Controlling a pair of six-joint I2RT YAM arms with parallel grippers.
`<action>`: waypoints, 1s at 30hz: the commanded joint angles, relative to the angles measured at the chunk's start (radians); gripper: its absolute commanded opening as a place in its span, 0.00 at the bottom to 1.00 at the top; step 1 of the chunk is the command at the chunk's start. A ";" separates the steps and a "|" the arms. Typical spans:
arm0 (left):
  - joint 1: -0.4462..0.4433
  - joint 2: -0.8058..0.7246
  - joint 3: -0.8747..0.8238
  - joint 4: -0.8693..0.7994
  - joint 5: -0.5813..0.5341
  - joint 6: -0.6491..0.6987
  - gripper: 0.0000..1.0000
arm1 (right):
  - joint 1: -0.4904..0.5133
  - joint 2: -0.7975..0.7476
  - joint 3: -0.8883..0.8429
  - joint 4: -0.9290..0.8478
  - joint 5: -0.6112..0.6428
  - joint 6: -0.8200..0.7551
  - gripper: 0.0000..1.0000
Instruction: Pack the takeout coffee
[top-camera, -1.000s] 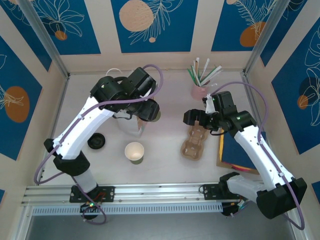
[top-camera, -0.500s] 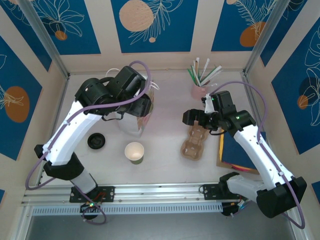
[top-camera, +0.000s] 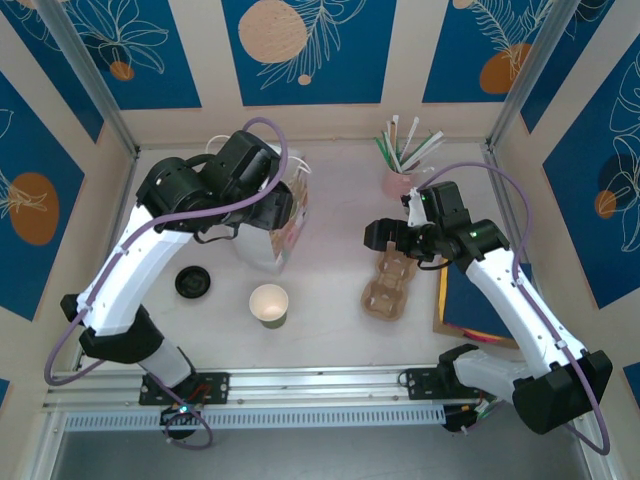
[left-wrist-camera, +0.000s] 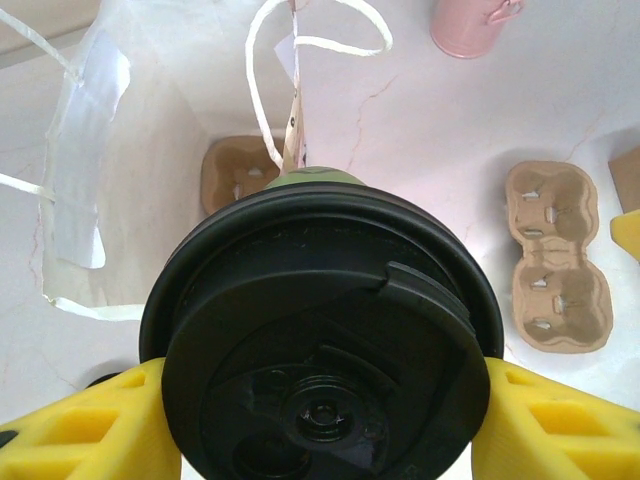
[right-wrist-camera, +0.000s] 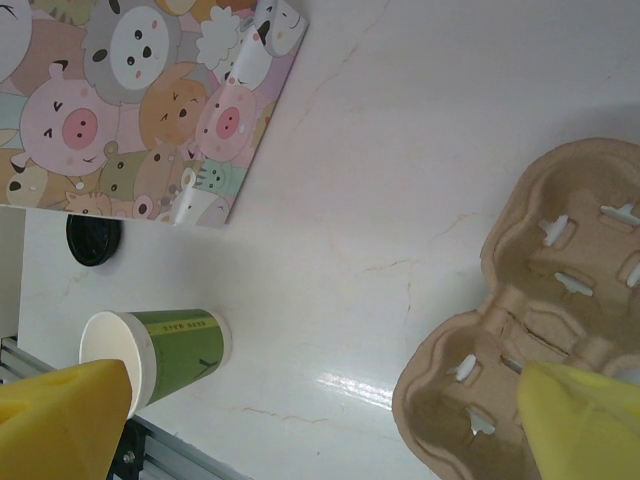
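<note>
The takeout coffee (left-wrist-camera: 322, 340) fills the left wrist view from above: a round black lid with a sliver of green cup wall behind it. My left gripper (left-wrist-camera: 320, 432) is shut on it, one yellow finger (left-wrist-camera: 80, 430) on each side of the lid. It hangs over the open mouth of the gift bag (left-wrist-camera: 150, 160), whose floor holds a brown cardboard carrier (left-wrist-camera: 235, 172). From above, the left gripper (top-camera: 283, 212) sits over the animal-print bag (top-camera: 268, 245). My right gripper (top-camera: 385, 236) stands open above the table, nothing between its fingers.
A lidless green cup (top-camera: 268, 303) stands in front of the bag, with a loose black lid (top-camera: 192, 282) to its left. A cardboard cup carrier (top-camera: 390, 285) lies under the right gripper. A pink cup of straws (top-camera: 398, 182) stands at the back, and a blue folder (top-camera: 480, 300) lies at the right.
My left arm has swung left and back, carrying the lidded cup from beside the bag to above its open mouth. The right arm has barely moved.
</note>
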 joint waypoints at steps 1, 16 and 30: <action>0.006 -0.013 0.021 0.009 0.041 0.013 0.58 | 0.007 0.008 0.033 -0.001 -0.001 -0.001 0.99; 0.006 -0.096 -0.002 0.023 -0.005 0.009 0.57 | 0.007 0.005 0.032 -0.005 0.001 -0.001 0.99; 0.031 -0.097 -0.048 -0.009 -0.136 0.023 0.55 | 0.029 0.022 0.048 -0.009 0.009 0.002 0.99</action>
